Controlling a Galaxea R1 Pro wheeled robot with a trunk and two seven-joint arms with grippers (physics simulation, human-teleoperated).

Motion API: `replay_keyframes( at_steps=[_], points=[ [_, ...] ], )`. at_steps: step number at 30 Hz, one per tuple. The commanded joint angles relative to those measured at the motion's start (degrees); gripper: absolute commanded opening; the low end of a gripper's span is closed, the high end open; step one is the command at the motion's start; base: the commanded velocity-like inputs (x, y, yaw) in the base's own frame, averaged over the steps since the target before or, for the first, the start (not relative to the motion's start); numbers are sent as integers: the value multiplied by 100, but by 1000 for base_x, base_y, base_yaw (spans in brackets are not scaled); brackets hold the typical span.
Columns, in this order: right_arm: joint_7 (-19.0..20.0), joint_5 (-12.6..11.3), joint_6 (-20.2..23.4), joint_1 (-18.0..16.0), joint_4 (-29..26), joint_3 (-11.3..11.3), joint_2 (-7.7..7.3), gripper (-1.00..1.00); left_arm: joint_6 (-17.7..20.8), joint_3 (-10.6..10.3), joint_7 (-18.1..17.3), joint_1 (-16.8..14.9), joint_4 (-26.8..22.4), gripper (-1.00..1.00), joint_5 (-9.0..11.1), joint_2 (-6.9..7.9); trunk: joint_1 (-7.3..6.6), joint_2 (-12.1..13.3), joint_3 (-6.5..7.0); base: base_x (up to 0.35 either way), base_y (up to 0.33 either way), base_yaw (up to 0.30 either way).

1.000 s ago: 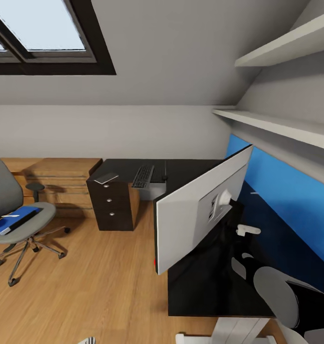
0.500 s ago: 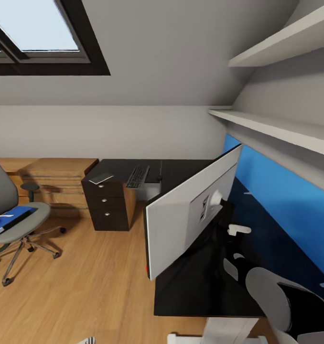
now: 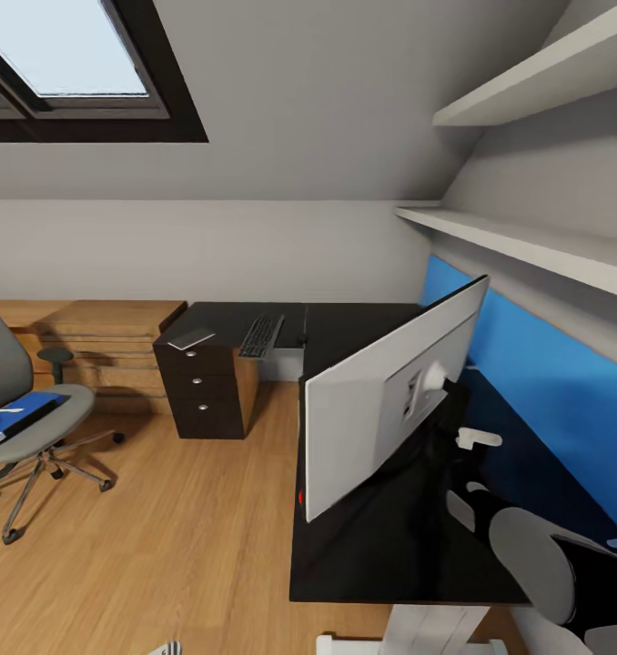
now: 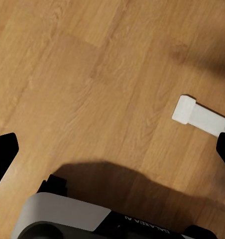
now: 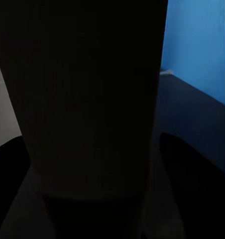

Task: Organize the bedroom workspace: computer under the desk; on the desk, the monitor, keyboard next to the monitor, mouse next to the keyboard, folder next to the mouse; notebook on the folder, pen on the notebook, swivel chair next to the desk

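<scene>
The monitor [image 3: 386, 409] hangs tilted over the near arm of the black desk [image 3: 381, 546], white back toward me and its red dot at the lower corner. My right arm [image 3: 536, 564] reaches in behind it, where the right gripper [image 3: 450, 435] holds the dark stand, which looms close and black in the right wrist view. The keyboard [image 3: 262, 336] lies on the desk's far arm with a small dark mouse [image 3: 301, 341] beside it. A grey notebook [image 3: 192, 339] rests above the drawer unit [image 3: 204, 391]. The blue folder [image 3: 17, 417] lies on the swivel chair [image 3: 31, 437]. My left gripper [image 4: 112, 154] hangs open over the floor.
A low oak chest [image 3: 108, 350] stands against the back wall left of the desk. Two white shelves [image 3: 527, 241] and a blue wall panel [image 3: 545, 364] run along the right. A skylight [image 3: 63, 55] is above. Wooden floor [image 3: 181, 509] lies between chair and desk.
The view swung slightly, shifting the room left. Since half a second ago the monitor and my right arm have moved rightward and further over the desk.
</scene>
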Motion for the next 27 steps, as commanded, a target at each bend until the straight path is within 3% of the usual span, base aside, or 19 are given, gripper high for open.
replay_keyframes(
  at_steps=[1,27],
  points=[
    [-93,-230,-48,61,22,111,-3,-100,36,7,30,2,-19,100,62,-4,2,-3,-7,0,0,0],
    [-93,-238,-40,61,20,111,-10,-100,36,7,30,2,-14,100,62,-4,2,-3,-7,0,-53,0]
  ],
)
